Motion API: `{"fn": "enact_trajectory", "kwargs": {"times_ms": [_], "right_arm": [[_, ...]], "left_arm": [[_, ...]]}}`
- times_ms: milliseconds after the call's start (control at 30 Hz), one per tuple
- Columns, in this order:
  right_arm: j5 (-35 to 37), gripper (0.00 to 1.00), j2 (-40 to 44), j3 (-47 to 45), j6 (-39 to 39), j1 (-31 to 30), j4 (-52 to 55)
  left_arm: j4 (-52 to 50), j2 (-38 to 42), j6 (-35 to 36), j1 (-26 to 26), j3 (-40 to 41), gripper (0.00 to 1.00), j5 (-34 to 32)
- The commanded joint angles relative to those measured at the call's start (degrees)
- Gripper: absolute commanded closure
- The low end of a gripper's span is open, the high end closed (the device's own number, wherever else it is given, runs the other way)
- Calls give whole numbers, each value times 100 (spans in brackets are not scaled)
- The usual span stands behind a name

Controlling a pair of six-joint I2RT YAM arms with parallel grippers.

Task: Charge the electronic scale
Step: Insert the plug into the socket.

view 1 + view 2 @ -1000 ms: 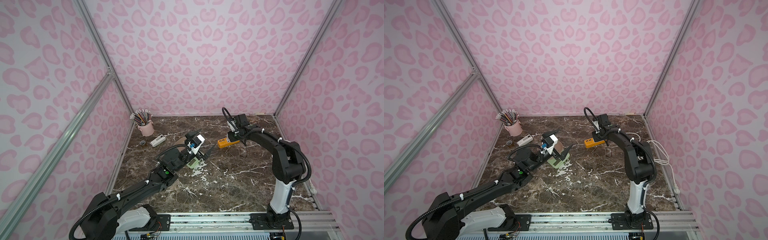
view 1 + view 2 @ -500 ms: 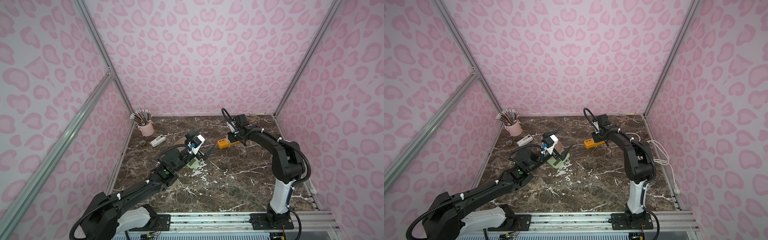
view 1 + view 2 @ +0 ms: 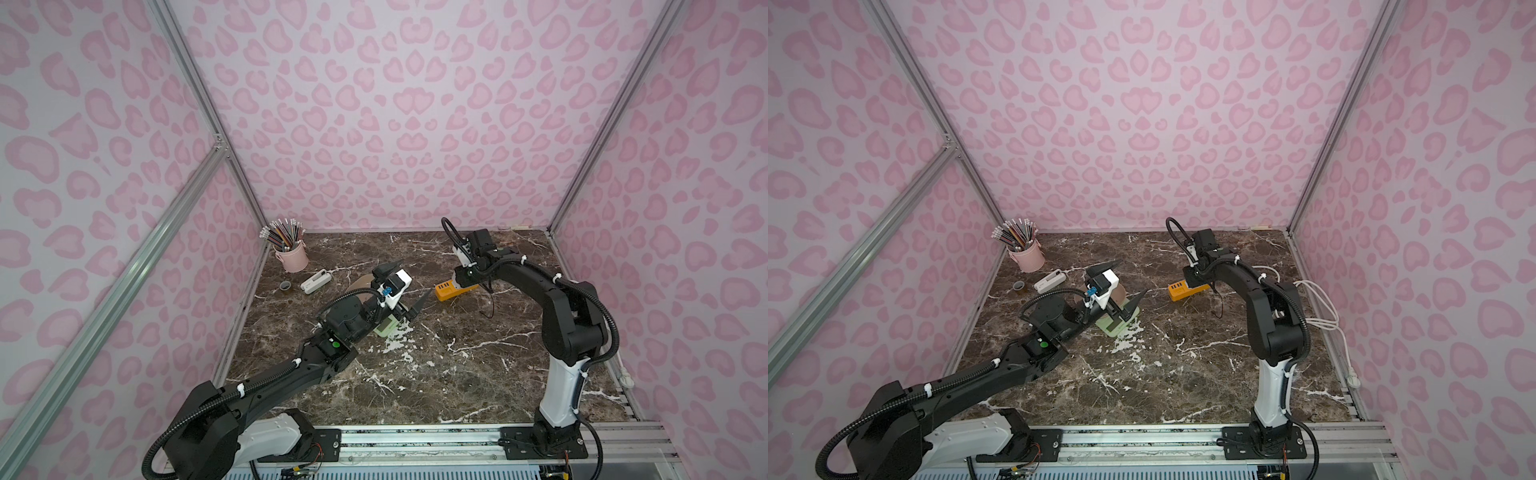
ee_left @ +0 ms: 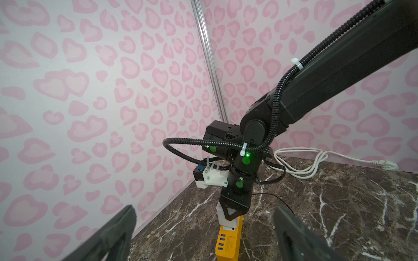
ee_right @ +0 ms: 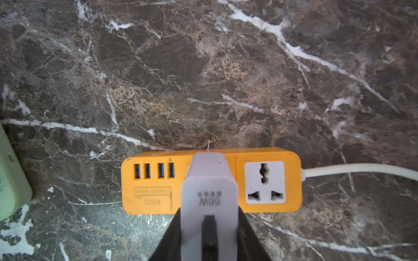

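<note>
1. Right gripper [image 5: 209, 237]: narrow set, fingers clamped on both sides of the white charger [image 5: 209, 180]. A dark plug sits in the charger's face.
2. The charger stands upright on the middle of the orange power strip [image 5: 153, 198], between its four USB ports and an uncovered socket. Cannot tell if it is fully seated.
3. The strip lies flat on the marble table [image 3: 457, 374], towards the back; its white cord [image 5: 362, 169] leads away to the right wall.
4. Left gripper [image 3: 1133, 276]: spread wide, nothing between the fingers, raised above the table.
5. Electronic scale [image 3: 386, 328]: on the table left of centre, under the left gripper and wrist and mostly hidden by them. A pale green corner shows in both top views; it is well apart from the strip.
6. A thin dark cable [image 3: 488, 307] trails on the table beside the right arm; its ends are unclear.
7. Back left corner: pink cup of pencils [image 3: 293, 257].
</note>
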State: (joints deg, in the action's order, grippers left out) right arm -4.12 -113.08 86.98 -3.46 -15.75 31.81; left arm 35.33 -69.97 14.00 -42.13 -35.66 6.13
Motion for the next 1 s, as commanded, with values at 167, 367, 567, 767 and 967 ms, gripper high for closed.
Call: {"fn": "enact_trajectory", "kwargs": {"times_ms": [167, 367, 567, 767, 967], "right_arm": [[155, 91, -342, 208, -146, -40, 596], [225, 92, -566, 228, -176, -73, 769], [166, 90, -566, 218, -151, -79, 695], [100, 78, -628, 758, -71, -18, 743], [-127, 43, -601, 1571, -8, 107, 961]], "left_arm": [[62, -43, 33, 4, -33, 4, -15], [43, -67, 33, 3, -42, 4, -8], [6, -60, 33, 6, -54, 4, -24], [-26, -43, 41, 4, -67, 4, -34], [-119, -34, 83, 3, -98, 3, -52]]}}
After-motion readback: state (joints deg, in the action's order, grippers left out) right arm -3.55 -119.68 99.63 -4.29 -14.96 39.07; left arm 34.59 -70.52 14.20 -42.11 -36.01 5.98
